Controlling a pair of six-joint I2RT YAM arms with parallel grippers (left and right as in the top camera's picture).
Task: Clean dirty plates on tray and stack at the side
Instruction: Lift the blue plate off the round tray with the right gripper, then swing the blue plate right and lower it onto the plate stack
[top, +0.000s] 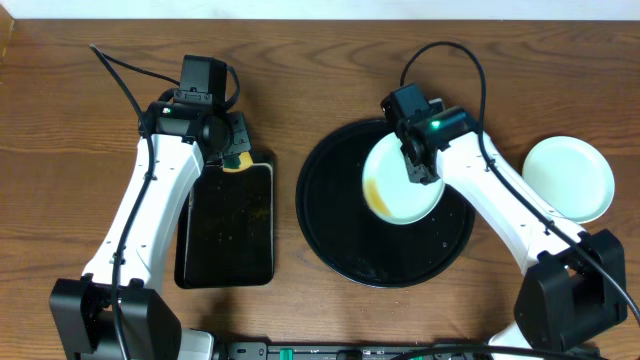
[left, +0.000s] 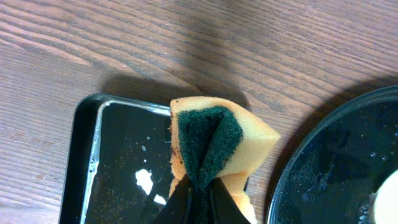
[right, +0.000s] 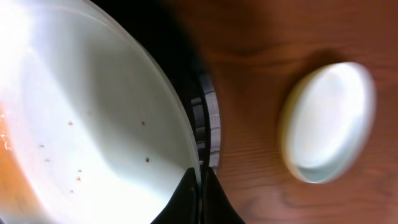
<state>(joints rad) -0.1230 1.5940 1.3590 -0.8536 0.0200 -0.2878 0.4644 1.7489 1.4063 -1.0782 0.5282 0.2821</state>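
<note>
You've got two plates in view: one smeared plate (top: 395, 200) and one clean plate (top: 568, 178). Can't tell if the clean one's a stack. Two black trays: one round tray (top: 330, 205), one rectangular tray (top: 225, 235). One sponge (left: 217, 146). Two pincers: left pincer (left: 199, 193), right pincer (right: 199, 186). One wood surface (top: 300, 60).

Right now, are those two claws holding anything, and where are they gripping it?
Left gripper pinches the folded sponge at one end; right gripper clamps the smeared plate by its rim.
</note>
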